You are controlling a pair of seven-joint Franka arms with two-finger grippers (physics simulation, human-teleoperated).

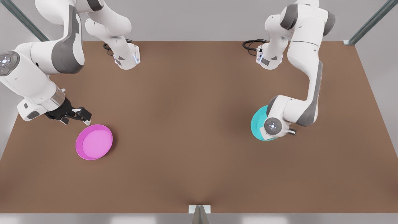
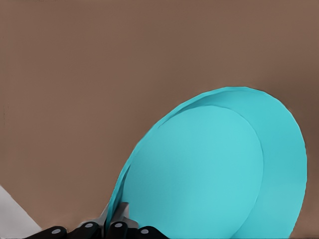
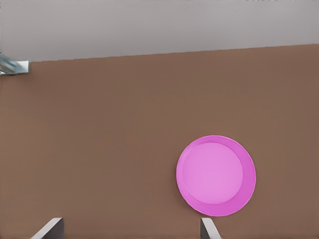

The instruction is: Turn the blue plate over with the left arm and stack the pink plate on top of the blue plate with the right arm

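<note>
Gripping the rim of the blue plate [image 2: 214, 169], the left hand [image 2: 112, 226] has its fingers clamped on the plate's edge, as the left wrist view shows. The plate stands tilted up off the counter [image 1: 192, 124] rather than lying flat, so the flip appears to be under way and not finished. In the front view this arm works on the front view's right, and the blue plate [image 1: 257, 122] shows as a crescent partly hidden behind the wrist.

On the front view's left, the right hand [image 1: 81, 115] hovers just beside the far edge of the pink plate [image 1: 94, 142]. Its fingers stand spread apart and hold nothing, as the two fingertips set wide in the right wrist view confirm. The pink plate [image 3: 216, 175] lies flat on the counter, hollow side up, well apart from the blue one. No contact between hand and plate can be confirmed.

Assessment of progress: the first step is in hand, the plate raised on edge but not yet laid face down. The second step has not begun beyond an approach. Outstanding: setting the blue plate down inverted, releasing it, gripping the pink plate, carrying it across the counter and placing it on top.
</note>
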